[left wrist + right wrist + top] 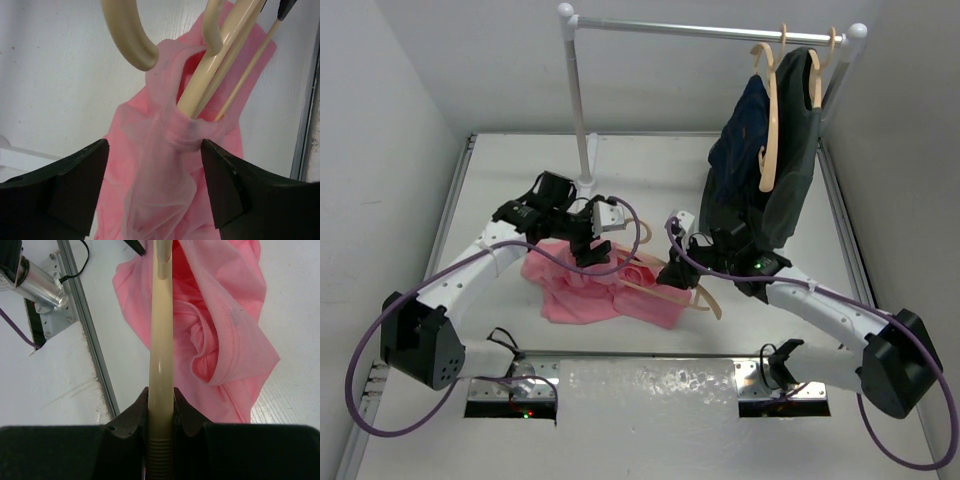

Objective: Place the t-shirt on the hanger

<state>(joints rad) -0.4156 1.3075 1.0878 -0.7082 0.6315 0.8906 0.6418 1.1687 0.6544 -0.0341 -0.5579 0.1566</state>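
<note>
Top view: the soft, crumpled pink t-shirt lies on the white surface beneath the left tool. Left wrist: its jaws stand wide apart, sheer gathered cloth between them. Right wrist: the right tool clamps the smooth tan wooden hanger.

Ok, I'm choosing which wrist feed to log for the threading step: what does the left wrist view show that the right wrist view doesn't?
Only the left wrist view: the bars of the hanger entering a hemmed opening of the t-shirt, with the left gripper open, its fingers either side of the bunched cloth. Only the right wrist view: the right gripper shut on one hanger bar, plus a metal rail on the table. Both: the pink t-shirt, the tan hanger and the white table.
</note>
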